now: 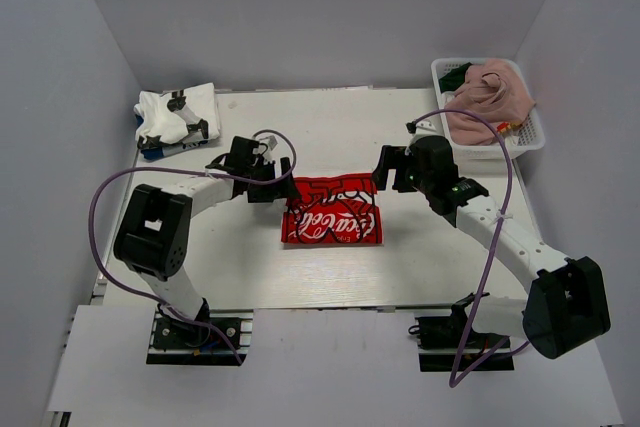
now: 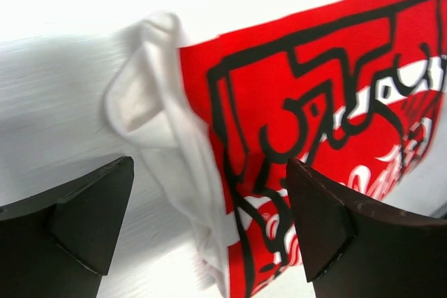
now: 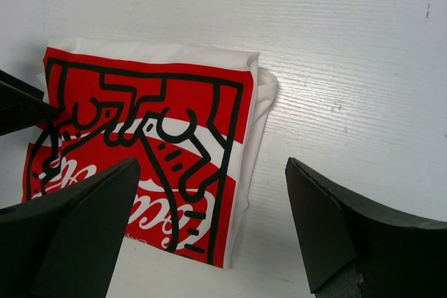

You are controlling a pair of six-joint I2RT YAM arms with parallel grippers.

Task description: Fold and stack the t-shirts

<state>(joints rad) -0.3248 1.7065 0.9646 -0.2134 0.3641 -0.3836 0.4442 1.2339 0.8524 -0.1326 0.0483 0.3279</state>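
Note:
A folded white t-shirt with red Coca-Cola print (image 1: 332, 215) lies flat in the middle of the table. My left gripper (image 1: 286, 187) is open at its far left corner; in the left wrist view the shirt (image 2: 307, 130) lies between the spread fingers (image 2: 91, 214), its white edge bunched. My right gripper (image 1: 384, 169) is open well above its far right corner; the right wrist view shows the shirt's right edge (image 3: 140, 151) between the fingers (image 3: 342, 228). A folded white shirt with black print (image 1: 176, 119) lies at the far left. A dusty pink shirt (image 1: 487, 97) and a dark green one (image 1: 455, 77) sit in the basket.
A white plastic lattice basket (image 1: 532, 137) stands at the far right of the table. Grey walls close in the table on three sides. Purple cables loop off both arms.

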